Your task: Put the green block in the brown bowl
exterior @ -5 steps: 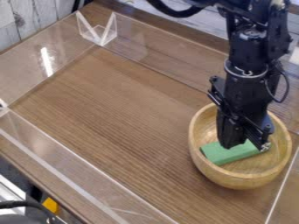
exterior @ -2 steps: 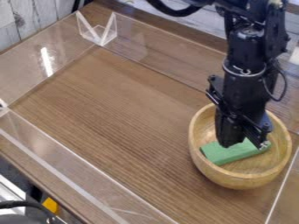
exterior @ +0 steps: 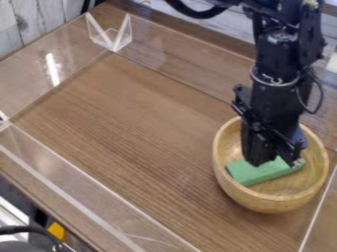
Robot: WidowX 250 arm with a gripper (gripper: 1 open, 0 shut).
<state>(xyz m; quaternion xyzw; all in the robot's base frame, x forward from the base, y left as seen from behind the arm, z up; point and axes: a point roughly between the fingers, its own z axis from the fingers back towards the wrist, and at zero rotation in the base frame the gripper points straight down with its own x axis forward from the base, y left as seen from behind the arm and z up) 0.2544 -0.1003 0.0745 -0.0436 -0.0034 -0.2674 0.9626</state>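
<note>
Green block [exterior: 258,172]: lodged inside the brown bowl [exterior: 271,197], upper end masked by the gripper [exterior: 262,157]. Fingertips are hidden in shadow; whether the block is clasped cannot be determined.

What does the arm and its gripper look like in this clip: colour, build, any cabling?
The arm is black throughout, built of blocky segments. A dark cable loops off its upper part near the top edge. The gripper is black too, with long narrow fingers. No markings are legible.
</note>
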